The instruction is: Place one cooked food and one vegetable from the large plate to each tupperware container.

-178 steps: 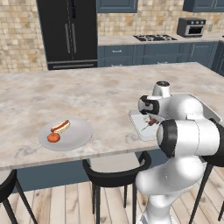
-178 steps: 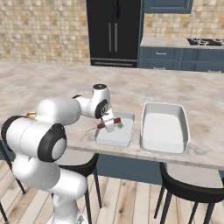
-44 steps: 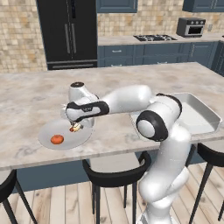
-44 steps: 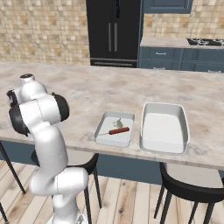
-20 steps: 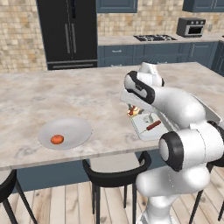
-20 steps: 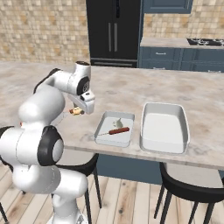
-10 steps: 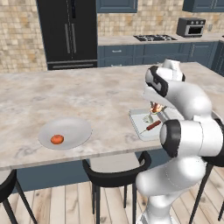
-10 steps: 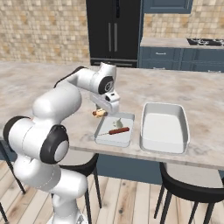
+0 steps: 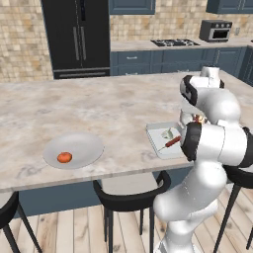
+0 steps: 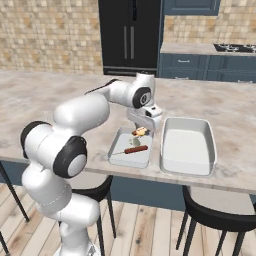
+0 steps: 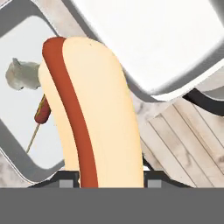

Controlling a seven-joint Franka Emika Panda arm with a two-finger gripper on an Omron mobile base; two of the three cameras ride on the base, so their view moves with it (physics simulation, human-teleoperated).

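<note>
- The gripper (image 10: 142, 129) hangs over the far right corner of the small tray (image 10: 118, 150), its fingers closed on the hot dog (image 11: 89, 113).
- In the hand view the hot dog rises from 6 o'clock up toward 11 o'clock, bun tan, sausage strip along its left edge.
- Seen from the right base view, the hot dog (image 10: 140, 132) sits just under the hand, above the small tray's edge nearest the big tray (image 10: 187, 145).
- The 2 trays lie side by side on the counter (image 10: 60, 95), close together; the big tray is at 3 o'clock of the small one.
- Inside the small tray lies the sausage (image 10: 135, 149) on its stick, with the pale lump (image 10: 135, 141) just beyond it at 12 o'clock.
- In the hand view the pale lump (image 11: 22, 73) is at 9 o'clock of the hot dog and the sausage (image 11: 41, 109) just below the lump.
- The plate (image 9: 84, 148) rests well apart from the trays, at 9 o'clock of them in the left base view.
- 1 tomato (image 9: 63, 157) sits on the plate, toward its near left part.
- The big tray holds no food.
</note>
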